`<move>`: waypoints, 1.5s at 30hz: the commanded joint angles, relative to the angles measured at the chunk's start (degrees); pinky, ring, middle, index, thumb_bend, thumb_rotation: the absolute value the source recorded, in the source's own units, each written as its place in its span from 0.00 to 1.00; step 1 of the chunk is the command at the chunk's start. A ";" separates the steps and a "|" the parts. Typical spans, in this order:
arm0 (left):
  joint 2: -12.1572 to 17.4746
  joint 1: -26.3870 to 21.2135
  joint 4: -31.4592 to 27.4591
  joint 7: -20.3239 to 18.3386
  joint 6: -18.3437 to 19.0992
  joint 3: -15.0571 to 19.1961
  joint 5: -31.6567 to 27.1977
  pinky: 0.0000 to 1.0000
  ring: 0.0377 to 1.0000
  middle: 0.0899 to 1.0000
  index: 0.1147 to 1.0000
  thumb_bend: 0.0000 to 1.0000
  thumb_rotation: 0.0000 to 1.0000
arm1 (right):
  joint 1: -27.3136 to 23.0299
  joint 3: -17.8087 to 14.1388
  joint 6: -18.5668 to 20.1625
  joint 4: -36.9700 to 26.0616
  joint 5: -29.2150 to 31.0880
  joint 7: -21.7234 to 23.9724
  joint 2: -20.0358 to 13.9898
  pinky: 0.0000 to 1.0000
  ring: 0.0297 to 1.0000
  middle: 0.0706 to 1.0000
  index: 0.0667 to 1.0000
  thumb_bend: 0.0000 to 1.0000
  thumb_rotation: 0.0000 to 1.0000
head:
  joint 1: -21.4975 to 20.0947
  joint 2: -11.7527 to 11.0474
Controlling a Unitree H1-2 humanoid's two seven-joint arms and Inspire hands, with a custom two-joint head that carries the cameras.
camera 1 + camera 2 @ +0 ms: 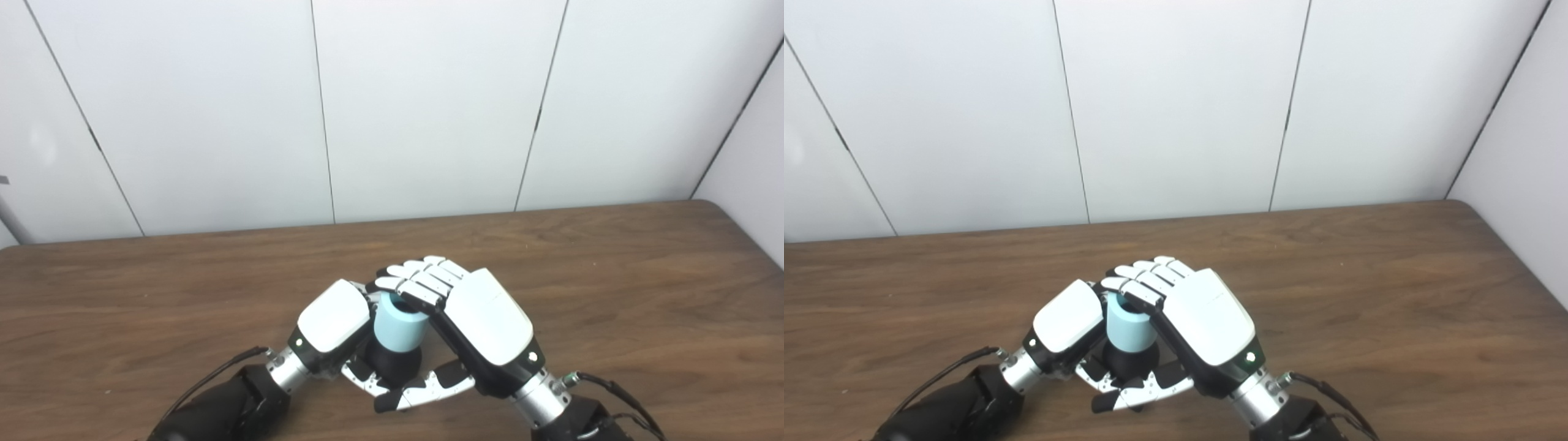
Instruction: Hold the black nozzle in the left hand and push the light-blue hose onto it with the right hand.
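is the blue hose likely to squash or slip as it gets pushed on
The hose looks short and thick-walled, holding a round shape, so probably fairly stiff. Its smooth surface might slip, though the right hand's fingers reach over its top. It sits upright on the nozzle, so tipping seems unlikely.

A robot test bench in what looks like a lab or staged trial booth: a wood-grain table (612, 275) stands hard against a wall of plain white panels (429, 104) split by thin dark seams, with a further white panel (753, 153) closing off the right side. Black cables (214, 373) run along the robot's forearms. Nothing household, shop-like or office-like shows; the setting is bare, evenly lit and boxed in.
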 commanded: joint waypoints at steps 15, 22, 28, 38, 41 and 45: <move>-4.79 12.99 4.11 0.47 -0.16 -5.26 -1.79 0.26 0.32 0.41 0.45 0.52 0.00 | 1.71 2.41 0.20 0.35 -5.73 4.33 -3.87 0.86 0.92 0.93 0.87 0.80 0.85 | 0.06 -0.03; -4.90 12.94 4.30 0.79 -0.16 -5.39 -1.83 0.27 0.33 0.41 0.44 0.52 0.00 | 1.62 2.62 0.53 0.56 -6.37 5.40 -4.00 0.88 0.93 0.94 0.89 0.79 0.82 | 0.12 -0.13; -4.82 13.02 4.22 0.20 -0.16 -5.23 -1.93 0.27 0.33 0.41 0.44 0.52 0.00 | 1.46 2.89 0.31 0.76 -6.48 5.27 -4.24 0.87 0.91 0.91 0.86 0.79 0.83 | 0.12 -0.12; -4.98 12.95 4.50 1.02 -0.16 -5.42 -1.84 0.27 0.33 0.41 0.45 0.52 0.00 | 0.81 2.83 0.33 0.51 -5.47 5.57 -4.41 0.83 0.84 0.85 0.81 0.81 0.83 | 0.02 -0.06; -5.01 12.85 4.59 1.55 -0.16 -5.67 -1.60 0.29 0.35 0.42 0.44 0.52 0.00 | 0.60 2.78 0.78 0.07 -4.63 6.82 -4.45 0.85 0.84 0.84 0.81 0.81 0.84 | 0.04 -0.04; -4.95 12.99 4.10 1.07 -0.16 -5.31 -1.54 0.22 0.27 0.38 0.47 0.52 0.00 | 0.51 3.03 0.77 0.21 -4.54 6.95 -4.43 0.84 0.84 0.83 0.80 0.82 0.83 | 0.09 0.02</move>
